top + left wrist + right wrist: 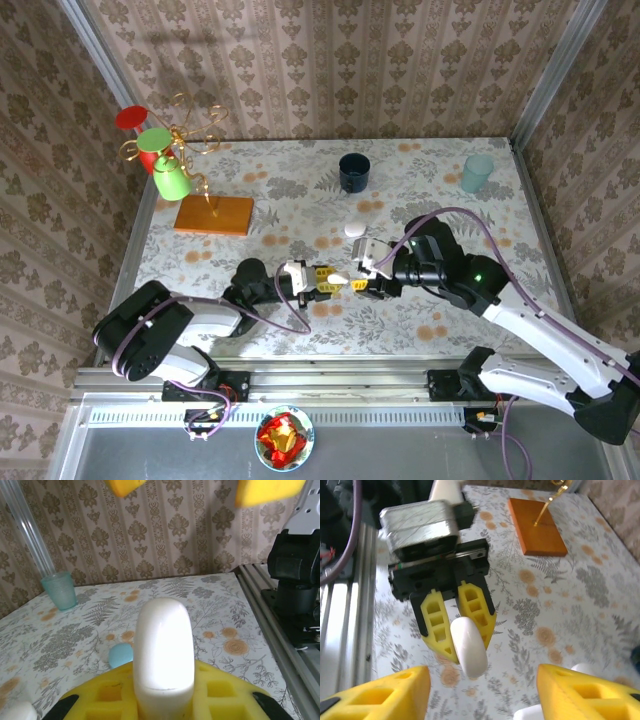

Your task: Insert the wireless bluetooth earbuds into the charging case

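My left gripper [325, 279] [462, 635] is shut on a closed white pebble-shaped charging case [339, 280] [163, 650] [468, 647], holding it above the table with its free end sticking out past the yellow fingers. My right gripper [360, 277] [482, 700] faces it, open, a finger on either side and not touching it; its yellow fingertips [270, 490] show in the left wrist view. A light blue case [120, 655] lies on the table behind the held one. Another white case [355, 229] lies further back. I cannot make out any earbuds.
A dark blue cup [353, 172] and a teal cup [477, 173] [60, 590] stand at the back. The mug tree on its wooden base [214, 214] [537, 527] holds a green mug [170, 180] at the back left. White pieces [530, 712] lie below my right gripper.
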Controlling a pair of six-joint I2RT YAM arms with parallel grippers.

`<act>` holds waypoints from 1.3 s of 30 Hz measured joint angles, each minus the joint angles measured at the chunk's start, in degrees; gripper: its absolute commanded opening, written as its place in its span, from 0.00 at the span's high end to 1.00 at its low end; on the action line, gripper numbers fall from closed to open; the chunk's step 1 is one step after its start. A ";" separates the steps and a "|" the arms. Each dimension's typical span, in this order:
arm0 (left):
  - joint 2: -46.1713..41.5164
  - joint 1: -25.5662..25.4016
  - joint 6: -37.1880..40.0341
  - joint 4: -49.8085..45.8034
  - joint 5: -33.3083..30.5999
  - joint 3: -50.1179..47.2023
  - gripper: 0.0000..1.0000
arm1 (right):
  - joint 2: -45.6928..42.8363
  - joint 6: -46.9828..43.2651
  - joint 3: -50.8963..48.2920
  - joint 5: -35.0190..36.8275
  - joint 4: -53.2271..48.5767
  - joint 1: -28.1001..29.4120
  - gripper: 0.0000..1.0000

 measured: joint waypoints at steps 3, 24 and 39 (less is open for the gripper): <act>0.00 0.02 -0.52 0.02 1.14 0.57 1.00 | 2.71 -3.37 0.02 0.00 0.02 0.79 0.47; 0.02 1.51 -0.98 0.00 2.69 1.14 0.48 | 9.94 -7.13 -1.01 0.02 3.43 1.38 0.82; -10.93 5.99 4.68 -12.63 -10.78 -5.92 0.05 | 8.81 21.97 -12.37 5.22 27.08 -3.96 0.89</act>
